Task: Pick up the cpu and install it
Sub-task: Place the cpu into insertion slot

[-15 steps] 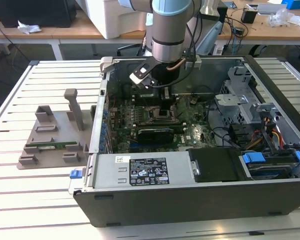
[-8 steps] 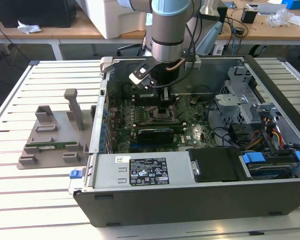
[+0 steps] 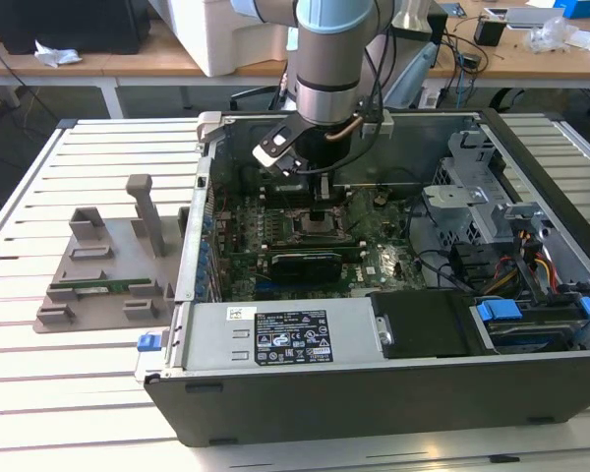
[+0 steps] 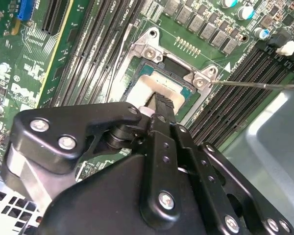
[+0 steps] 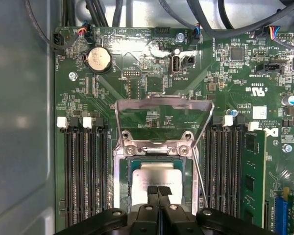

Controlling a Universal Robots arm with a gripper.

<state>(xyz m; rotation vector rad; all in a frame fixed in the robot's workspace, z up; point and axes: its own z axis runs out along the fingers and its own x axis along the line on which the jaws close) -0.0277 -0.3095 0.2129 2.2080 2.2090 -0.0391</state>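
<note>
The cpu (image 5: pixel 154 175) lies flat inside the open socket on the motherboard, its silver top (image 4: pixel 162 81) showing between the socket's metal sides. My gripper (image 5: pixel 158 192) hangs directly over it, shut, its two narrow fingers pressed together with nothing between them. The fingertips (image 4: pixel 160 101) sit at or just above the chip's top; contact cannot be told. In the exterior view my gripper (image 3: pixel 321 209) reaches down into the computer case (image 3: pixel 374 393) over the socket (image 3: pixel 313 226). The socket's metal load plate (image 5: pixel 161 101) stands flipped open and its lever (image 5: pixel 201 181) is raised.
Memory slots flank the socket, one holding a green memory stick (image 5: pixel 249 176). The case holds a power supply (image 3: pixel 285 339), cables and a drive cage (image 3: pixel 472 187). A grey holder (image 3: pixel 103 270) with a green stick sits on the table at the exterior view's left.
</note>
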